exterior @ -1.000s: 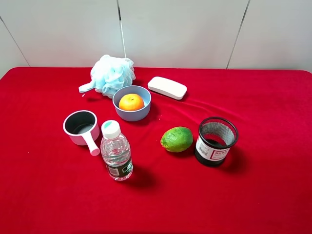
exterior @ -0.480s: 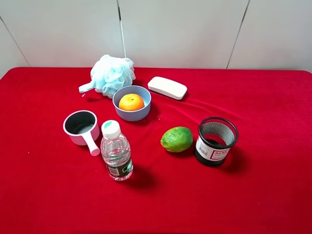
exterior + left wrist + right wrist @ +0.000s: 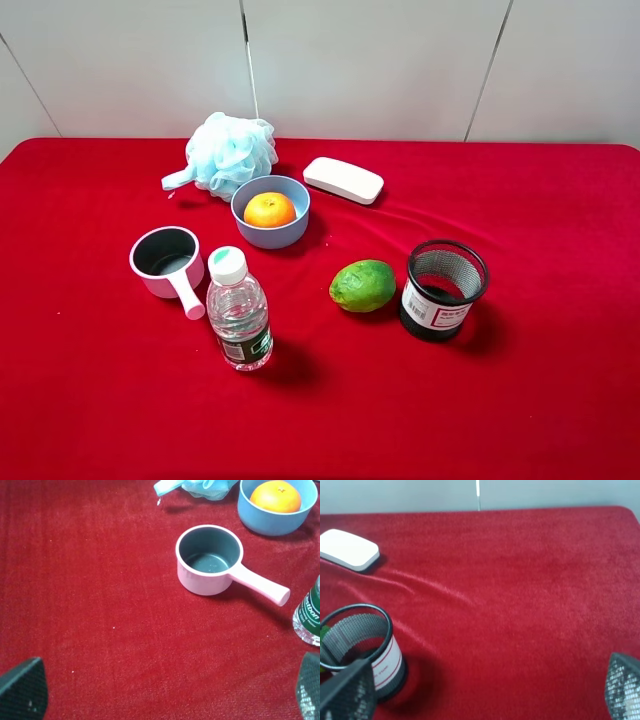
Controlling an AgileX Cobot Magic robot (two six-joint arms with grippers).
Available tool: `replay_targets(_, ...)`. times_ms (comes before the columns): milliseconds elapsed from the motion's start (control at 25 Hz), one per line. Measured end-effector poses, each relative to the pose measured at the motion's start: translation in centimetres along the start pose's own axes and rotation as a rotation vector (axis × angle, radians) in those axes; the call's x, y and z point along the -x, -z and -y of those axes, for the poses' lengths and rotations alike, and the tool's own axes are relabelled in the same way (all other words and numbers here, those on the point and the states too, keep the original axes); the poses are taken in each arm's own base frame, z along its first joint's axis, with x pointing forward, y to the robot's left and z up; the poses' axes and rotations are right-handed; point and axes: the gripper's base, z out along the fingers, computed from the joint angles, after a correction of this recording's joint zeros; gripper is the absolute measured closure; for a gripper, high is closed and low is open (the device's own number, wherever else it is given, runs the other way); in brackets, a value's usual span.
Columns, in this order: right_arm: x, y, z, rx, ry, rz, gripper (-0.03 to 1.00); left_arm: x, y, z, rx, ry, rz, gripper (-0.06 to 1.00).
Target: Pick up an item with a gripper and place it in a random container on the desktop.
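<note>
The orange fruit lies inside the light-blue bowl on the red cloth desktop. Both also show in the left wrist view: the orange in the bowl. Neither arm shows in the exterior high view. My left gripper is open and empty, with only its fingertips in view, well short of the bowl. My right gripper is open and empty, its fingertips wide apart above the cloth by the black mesh cup.
A green lime, the black mesh cup, a water bottle, a pink handled pot, a blue bath pouf and a white flat case stand on the cloth.
</note>
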Motion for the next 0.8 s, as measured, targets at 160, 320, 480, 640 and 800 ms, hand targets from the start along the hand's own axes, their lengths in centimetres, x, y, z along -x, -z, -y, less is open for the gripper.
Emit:
replay_targets(160, 0.00, 0.01, 0.00, 0.000, -0.002, 0.001, 0.28, 0.00, 0.00, 0.00, 0.000, 0.000, 0.000, -0.05)
replay_targets(320, -0.01, 0.03, 0.00, 0.000, -0.002, 0.002, 0.28, 0.00, 0.00, 0.00, 0.000, 0.000, 0.000, -0.05)
replay_targets(480, -0.01, 0.03, 0.00, 0.000, -0.002, 0.002, 0.28, 0.00, 0.00, 0.00, 0.000, 0.000, 0.000, -0.05)
replay_targets(640, -0.01, 0.03, 0.00, 0.000, -0.002, 0.002, 0.28, 0.00, 0.00, 0.00, 0.000, 0.000, 0.000, -0.05)
replay_targets(800, -0.01, 0.03, 0.00, 0.000, -0.002, 0.002, 0.28, 0.00, 0.00, 0.00, 0.000, 0.000, 0.000, -0.05)
